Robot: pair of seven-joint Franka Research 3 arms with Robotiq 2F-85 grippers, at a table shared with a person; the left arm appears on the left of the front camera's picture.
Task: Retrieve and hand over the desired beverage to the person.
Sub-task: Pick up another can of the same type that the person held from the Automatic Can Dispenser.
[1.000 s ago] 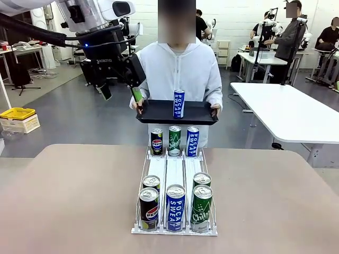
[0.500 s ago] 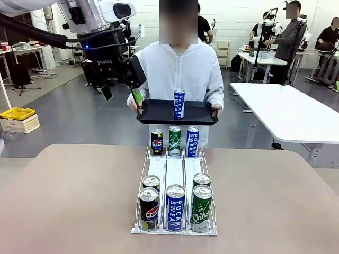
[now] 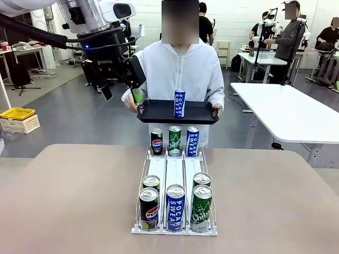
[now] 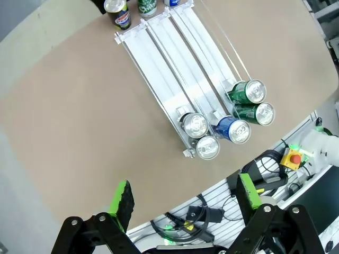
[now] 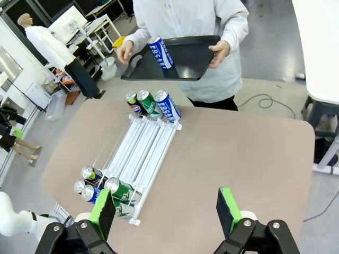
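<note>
The person (image 3: 180,69) in a white hooded jacket stands at the far side, holding a black tray (image 3: 201,114) in both hands. A blue Pocari Sweat can (image 3: 179,103) stands upright on that tray; the right wrist view shows the same can (image 5: 160,53) on the tray (image 5: 196,53). My left gripper (image 3: 122,95) hangs open in the air beside the tray's left end, holding nothing. Seen from its wrist, the left gripper (image 4: 185,194) looks down on the rack from high up. My right gripper (image 5: 165,205) is open and empty, high above the table's near side.
A white three-lane rack (image 3: 175,169) lies mid-table, with a Pepsi (image 3: 157,141), a green can (image 3: 174,140) and a Pocari can (image 3: 193,141) at its far end and several cans (image 3: 175,207) at the near end. A white table (image 3: 286,111) stands at the right.
My left gripper has stayed still and open beside the tray. The person has shifted a hand a little on the tray's left end; the can still stands on it.
</note>
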